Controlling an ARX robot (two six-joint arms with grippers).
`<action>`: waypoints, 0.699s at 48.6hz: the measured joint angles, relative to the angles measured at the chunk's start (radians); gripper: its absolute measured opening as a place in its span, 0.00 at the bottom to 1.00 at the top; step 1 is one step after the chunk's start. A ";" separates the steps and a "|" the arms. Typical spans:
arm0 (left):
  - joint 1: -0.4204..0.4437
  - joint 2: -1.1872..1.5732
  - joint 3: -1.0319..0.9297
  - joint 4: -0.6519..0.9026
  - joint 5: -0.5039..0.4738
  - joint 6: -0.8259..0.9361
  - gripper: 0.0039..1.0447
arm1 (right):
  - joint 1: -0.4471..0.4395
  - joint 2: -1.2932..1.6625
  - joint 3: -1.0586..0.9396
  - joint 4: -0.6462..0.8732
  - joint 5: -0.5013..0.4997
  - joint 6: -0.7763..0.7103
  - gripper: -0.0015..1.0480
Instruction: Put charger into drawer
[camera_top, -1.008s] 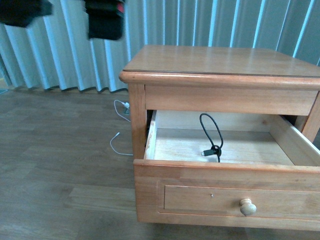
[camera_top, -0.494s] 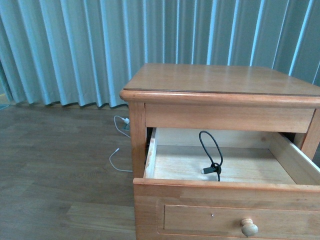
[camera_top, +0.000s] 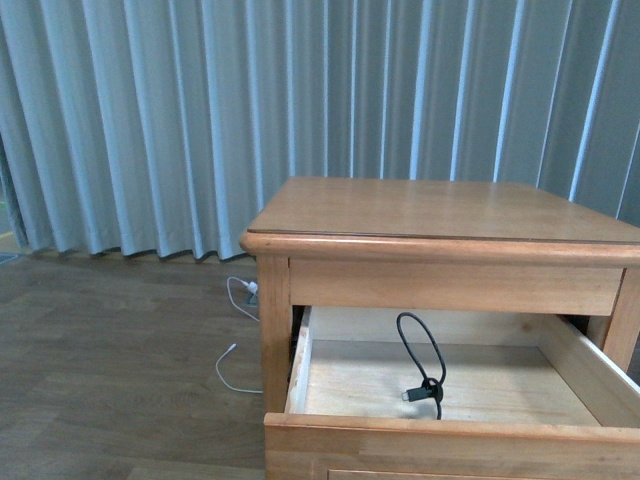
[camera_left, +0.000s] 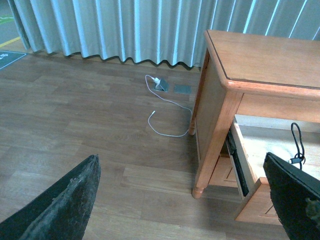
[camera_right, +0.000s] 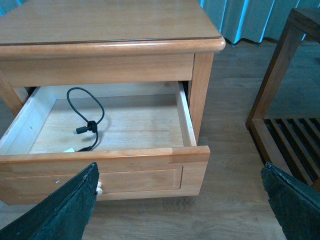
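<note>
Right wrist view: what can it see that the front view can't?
Only the right wrist view shows the round knob on the drawer and a slatted wooden stand near the cabinet. Only the front view shows the thin white cable on the floor. Both show the open drawer with the charger inside, its black cable looped.

Drawer (camera_top: 520, 385) open; charger (camera_top: 432, 385) lies mid-floor, both sides free.
</note>
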 joint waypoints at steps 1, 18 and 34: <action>0.000 0.000 0.000 0.000 0.000 0.000 0.95 | 0.000 0.000 0.000 0.000 0.000 0.000 0.92; 0.076 -0.080 -0.116 0.128 0.136 0.066 0.67 | 0.000 0.000 0.000 0.000 0.000 0.000 0.92; 0.264 -0.195 -0.266 0.151 0.338 0.085 0.10 | 0.000 0.000 0.000 0.000 0.000 0.000 0.92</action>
